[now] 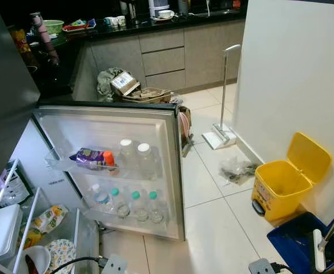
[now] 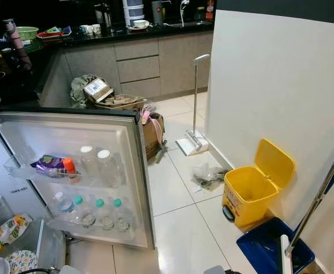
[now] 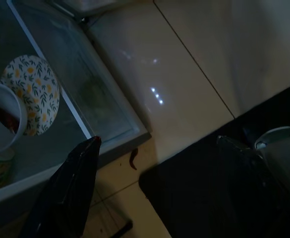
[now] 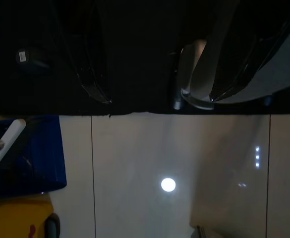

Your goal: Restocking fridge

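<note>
Your fridge door (image 1: pixel 167 171) stands open: its upper door shelf (image 1: pixel 64 165) carries a purple packet (image 1: pixel 88 157) and two white-capped bottles (image 1: pixel 137 157), the lower door shelf (image 1: pixel 127 220) small bottles (image 1: pixel 137 206). Beside your left tool (image 3: pixel 149 158), an open drawer (image 3: pixel 100 99) holds a floral plate (image 3: pixel 33 91).

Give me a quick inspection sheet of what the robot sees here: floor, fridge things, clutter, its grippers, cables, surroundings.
Surface: pale tiled floor, glossy.
Job's things: fridge door open; bottles on its lower shelf, purple packet on the upper; floral bowl inside.
Clutter: yellow bin, lid up; blue tub; plastic bag; cardboard pile.
Grippers: left gripper and right gripper open, empty.
Cables: black cable by the fridge.
Surroundings: dark counter, white wall, mop.
</note>
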